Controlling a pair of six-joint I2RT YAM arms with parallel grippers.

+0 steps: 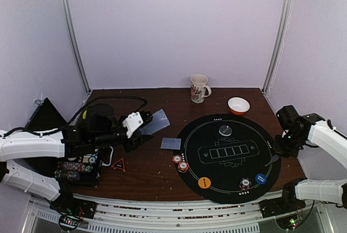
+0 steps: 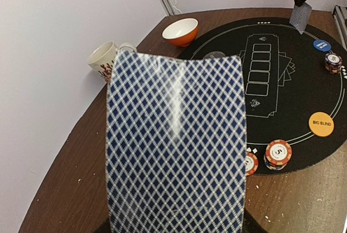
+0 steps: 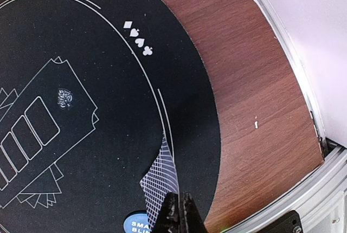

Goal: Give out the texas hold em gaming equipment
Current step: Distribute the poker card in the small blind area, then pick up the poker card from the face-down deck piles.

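While left hand (image 1: 145,130) grips card (image 2: 176,146), right hand (image 3: 179,208) pinches second card (image 3: 160,181) (both closed), chips (image 1: 73,166) in tray (image 1: 92,180).

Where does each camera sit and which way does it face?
Top external: above and behind the bases, looking down on the black mat; left arm and right arm show.
Left wrist: faces across the mat toward the right pincer; its held card fills the foreground.
Right wrist: looks down at the mat's edge; its fingers pinch a second card.
Shared: top and left wrist both show the mug and orange bowl.
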